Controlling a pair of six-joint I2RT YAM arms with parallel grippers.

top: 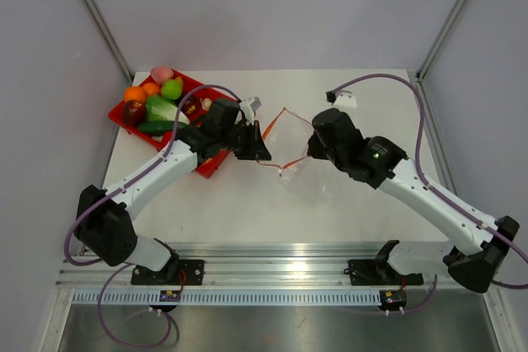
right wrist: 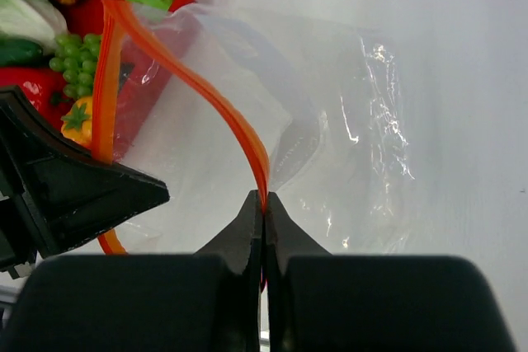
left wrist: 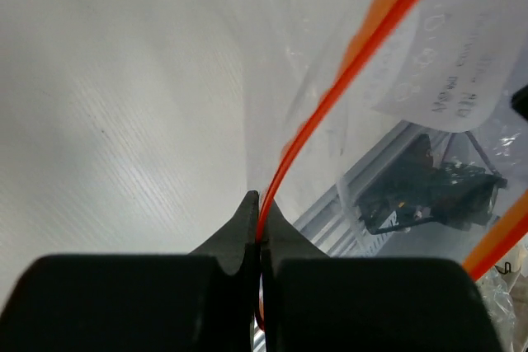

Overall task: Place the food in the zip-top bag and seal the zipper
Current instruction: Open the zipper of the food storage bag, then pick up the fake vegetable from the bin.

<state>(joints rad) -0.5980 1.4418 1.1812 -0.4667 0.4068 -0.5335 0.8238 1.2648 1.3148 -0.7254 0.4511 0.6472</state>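
Observation:
The clear zip-top bag hangs open between my two grippers above the table's middle. Its orange-red zipper splits into two curved strips. My left gripper is shut on one zipper strip, as the left wrist view shows. My right gripper is shut on the other strip, as the right wrist view shows. The bag holds no food that I can see. The food, with cabbage, orange, green and dark red pieces, lies in the red tray at the back left.
The tray's near corner lies under my left forearm. A small white piece with a purple cable sits on my right arm's wrist. Metal frame posts stand at both back corners. The aluminium rail runs along the near edge.

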